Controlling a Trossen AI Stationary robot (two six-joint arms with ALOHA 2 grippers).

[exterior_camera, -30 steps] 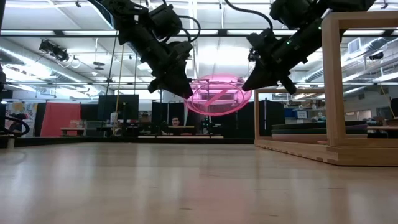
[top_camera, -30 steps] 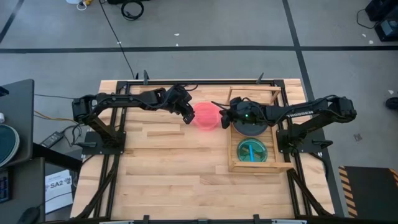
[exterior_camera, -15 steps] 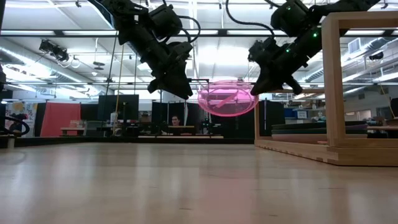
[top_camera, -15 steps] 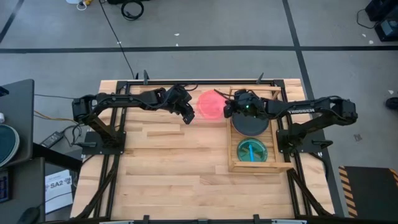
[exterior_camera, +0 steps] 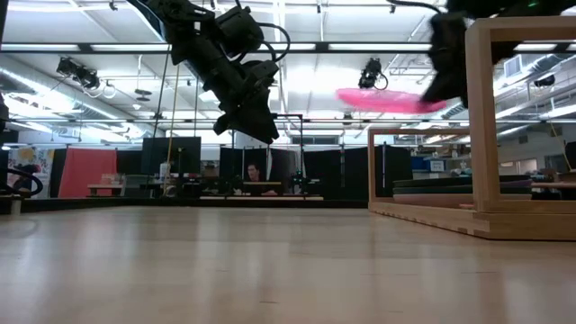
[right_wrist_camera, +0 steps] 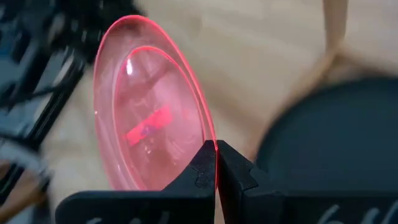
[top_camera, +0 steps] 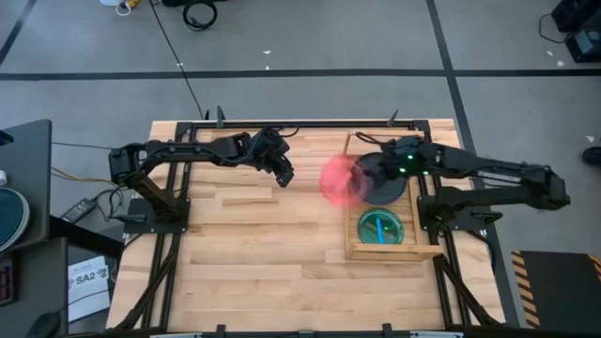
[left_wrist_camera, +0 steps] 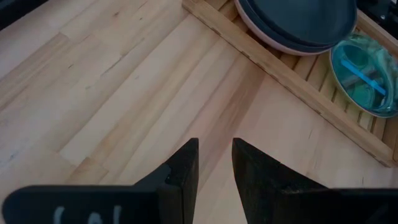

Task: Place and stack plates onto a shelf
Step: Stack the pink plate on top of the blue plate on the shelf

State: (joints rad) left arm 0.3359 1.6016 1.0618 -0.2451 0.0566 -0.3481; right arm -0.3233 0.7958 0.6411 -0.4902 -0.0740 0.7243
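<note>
The wooden table (top_camera: 254, 244) carried the shelf (top_camera: 354, 250) on its right side, a light-wood rack with rails. On the far part of the shelf lay a stack of large plates with the dark teal plate (top_camera: 387, 190) on top; in the left wrist view a pale pink plate (left_wrist_camera: 261, 38) showed under its rim. On the near part of the shelf lay the small green plate (top_camera: 380, 227) with a cyan stick (left_wrist_camera: 365, 73) in it. The left arm waited above the far-left part of the table, and the left gripper (top_camera: 284, 175) had its fingers (left_wrist_camera: 183, 171) only a little apart, with nothing between them. The right gripper (top_camera: 368, 175) was over the left edge of the shelf, its fingers pressed together on the rim of the red-pink plate (top_camera: 336, 178). This small plate was in the air, above the shelf's left rail and beside the dark teal plate, not touching it.
</note>
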